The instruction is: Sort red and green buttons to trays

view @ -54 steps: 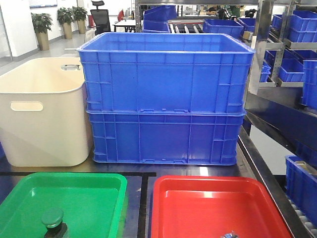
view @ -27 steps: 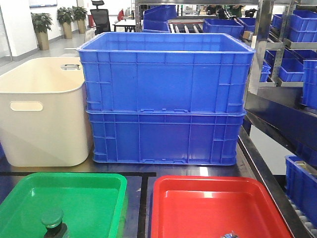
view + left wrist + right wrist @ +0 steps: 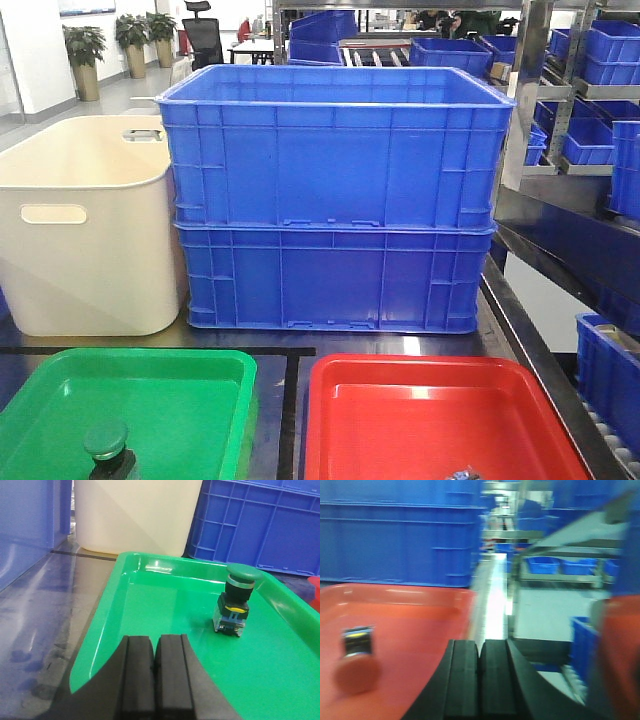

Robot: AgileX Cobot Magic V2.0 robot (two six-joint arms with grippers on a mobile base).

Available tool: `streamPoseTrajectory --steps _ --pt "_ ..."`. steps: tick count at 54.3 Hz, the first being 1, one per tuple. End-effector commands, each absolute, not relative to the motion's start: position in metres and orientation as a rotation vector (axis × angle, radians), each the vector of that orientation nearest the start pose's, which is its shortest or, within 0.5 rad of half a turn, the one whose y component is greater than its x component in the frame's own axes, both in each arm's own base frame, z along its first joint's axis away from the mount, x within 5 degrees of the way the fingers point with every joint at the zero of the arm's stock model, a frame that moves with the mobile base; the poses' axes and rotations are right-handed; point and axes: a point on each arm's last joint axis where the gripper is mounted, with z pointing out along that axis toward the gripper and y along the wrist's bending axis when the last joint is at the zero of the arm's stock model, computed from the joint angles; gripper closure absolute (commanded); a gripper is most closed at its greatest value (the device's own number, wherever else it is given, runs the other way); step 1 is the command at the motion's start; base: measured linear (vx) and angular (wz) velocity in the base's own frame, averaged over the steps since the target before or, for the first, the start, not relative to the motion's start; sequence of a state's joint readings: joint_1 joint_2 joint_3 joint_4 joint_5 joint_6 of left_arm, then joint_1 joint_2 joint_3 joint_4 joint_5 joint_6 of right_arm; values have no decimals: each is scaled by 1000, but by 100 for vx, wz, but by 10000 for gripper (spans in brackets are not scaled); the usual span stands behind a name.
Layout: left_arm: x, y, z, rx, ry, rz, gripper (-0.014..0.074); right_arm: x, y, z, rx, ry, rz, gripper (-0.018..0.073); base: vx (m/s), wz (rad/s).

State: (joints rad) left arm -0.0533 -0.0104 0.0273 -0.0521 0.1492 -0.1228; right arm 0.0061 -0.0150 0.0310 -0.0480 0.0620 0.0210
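The green button stands upright in the green tray, near its middle. In the left wrist view the button is ahead and right of my left gripper, which is shut and empty above the green tray's near part. The red button lies tipped, cap toward the camera, in the red tray, left of my right gripper, which is shut and empty over the tray's right edge. That view is blurred. The red tray sits right of the green one.
Two stacked blue crates and a cream tub stand right behind the trays. A metal rack with more blue bins runs along the right. A blue crate wall is on the left of the green tray.
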Motion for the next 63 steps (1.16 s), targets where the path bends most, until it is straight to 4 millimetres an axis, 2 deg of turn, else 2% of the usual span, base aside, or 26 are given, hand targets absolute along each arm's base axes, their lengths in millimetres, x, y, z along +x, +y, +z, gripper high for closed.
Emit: streamPoseTrajectory --steps 1,63 --pt "55 -3 207 -106 1536 -195 540 56 -1 202 -5 1478 -45 568 0 0" --pt "55 -3 207 -106 1536 -195 540 56 -1 202 -4 1478 -45 568 0 0"
